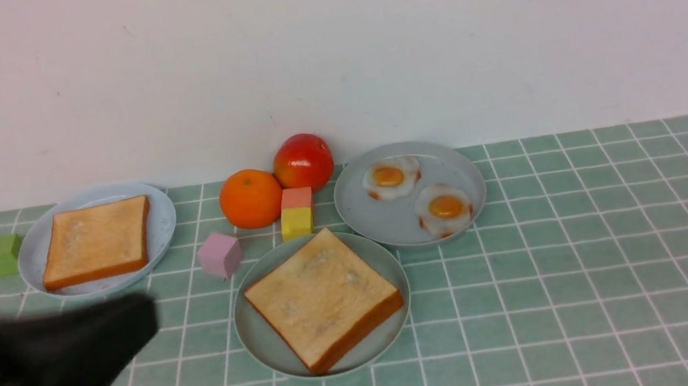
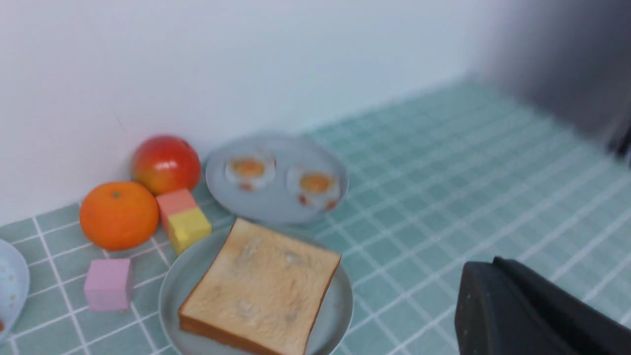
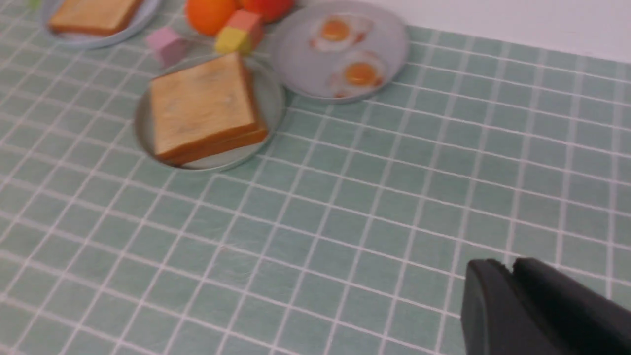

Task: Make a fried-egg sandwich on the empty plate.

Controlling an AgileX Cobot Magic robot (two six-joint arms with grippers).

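Ahead and to the right of the left tool, one toast slice lies on the green plate. Eggs wait beyond, nearer the right arm's side. The left tool is shut and the right one nearly shut; neither holds anything visible.

One toast slice lies on the mint-green plate; the blurred left gripper hangs nearby, holding nothing.
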